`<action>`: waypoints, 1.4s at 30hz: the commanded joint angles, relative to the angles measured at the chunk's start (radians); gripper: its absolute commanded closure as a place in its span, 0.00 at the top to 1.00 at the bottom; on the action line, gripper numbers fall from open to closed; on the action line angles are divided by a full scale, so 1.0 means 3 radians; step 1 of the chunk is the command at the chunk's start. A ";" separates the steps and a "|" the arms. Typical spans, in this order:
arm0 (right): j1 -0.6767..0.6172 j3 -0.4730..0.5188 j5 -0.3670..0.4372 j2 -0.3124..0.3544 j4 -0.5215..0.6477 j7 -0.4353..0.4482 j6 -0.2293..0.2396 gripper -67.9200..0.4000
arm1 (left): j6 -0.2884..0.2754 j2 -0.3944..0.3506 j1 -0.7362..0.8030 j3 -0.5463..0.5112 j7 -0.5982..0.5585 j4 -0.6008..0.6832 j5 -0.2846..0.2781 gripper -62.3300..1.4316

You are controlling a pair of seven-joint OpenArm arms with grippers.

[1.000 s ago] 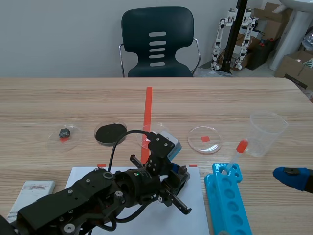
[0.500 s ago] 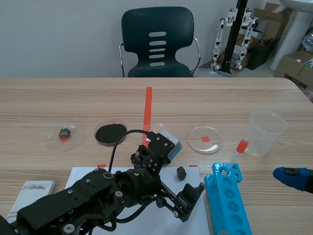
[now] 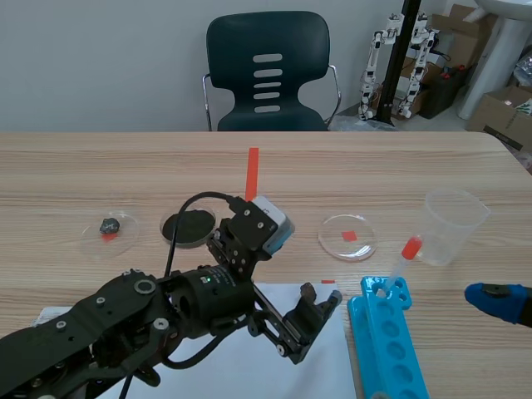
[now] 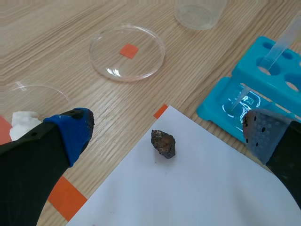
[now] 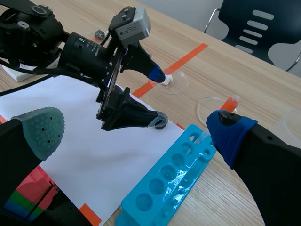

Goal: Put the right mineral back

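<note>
Rock [image 4: 163, 143]: lies loose on the white sheet [image 4: 202, 197] near its corner, touched by nothing. Left gripper [image 4: 167, 129]: poised over it, fingers spread wide to either side. A second ago those fingers stood close together low on the sheet and the rock was out of sight. They have since parted and risen.

The empty dish [image 3: 337, 243] sits at one o'clock from that gripper and the blue rack [image 3: 391, 357] at four.

Assessment: return not done, and a fresh grip is needed.

Right gripper [image 5: 136, 129]: spread, holding nothing.
</note>
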 commanded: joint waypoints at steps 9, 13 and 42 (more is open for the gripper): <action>-0.0005 0.0009 0.0034 -0.0001 0.0029 0.0050 0.0003 0.94 | 0.0340 -0.0128 0.0350 -0.0394 -0.0223 0.0724 -0.0229 1.00; -0.0005 0.0009 0.0034 -0.0001 0.0029 0.0050 0.0003 0.94 | 0.0520 -0.0128 0.0510 -0.0637 -0.0229 0.0800 -0.0313 1.00; -0.0005 0.0009 0.0034 -0.0001 0.0029 0.0050 0.0003 0.94 | 0.0516 -0.0128 0.0694 -0.0952 -0.0371 0.0804 -0.0170 1.00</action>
